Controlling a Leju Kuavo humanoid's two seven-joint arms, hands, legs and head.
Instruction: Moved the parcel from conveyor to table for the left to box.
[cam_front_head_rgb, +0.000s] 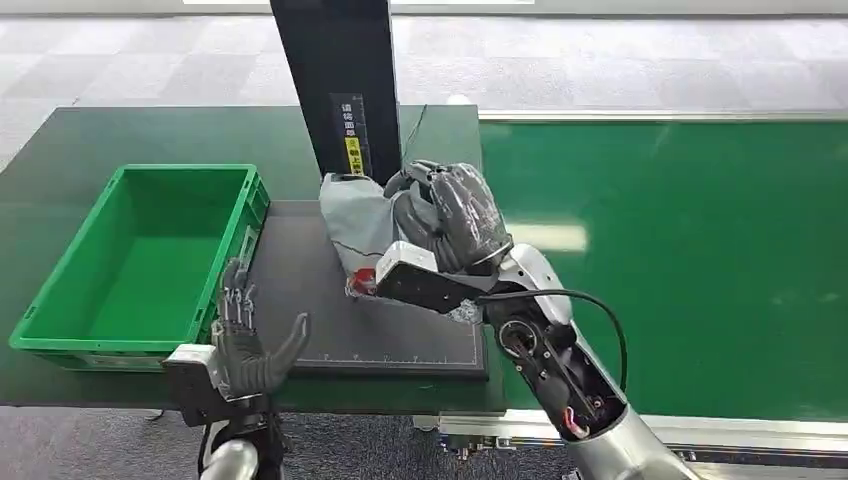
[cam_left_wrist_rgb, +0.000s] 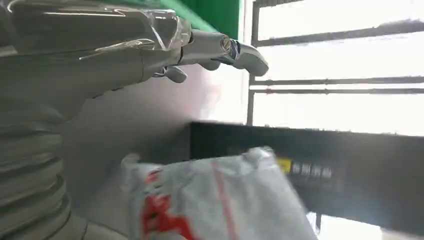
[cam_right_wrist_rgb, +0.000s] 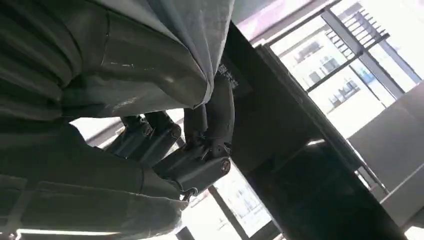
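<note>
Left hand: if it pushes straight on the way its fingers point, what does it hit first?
Probably the green box: the left hand is open, fingers aimed at the box's near right wall. Depth is unclear; it might pass above the rim.

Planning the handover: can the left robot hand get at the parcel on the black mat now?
Probably not yet: the right robot hand grips the parcel from above. The left robot hand hovers open nearby, path unobstructed.

The right robot hand (cam_front_head_rgb: 455, 215) gripped the grey parcel (cam_front_head_rgb: 355, 225) over the dark mat (cam_front_head_rgb: 400, 335) — green box (cam_front_head_rgb: 140, 260) at nine o'clock, left robot hand (cam_front_head_rgb: 245, 345) open.
</note>
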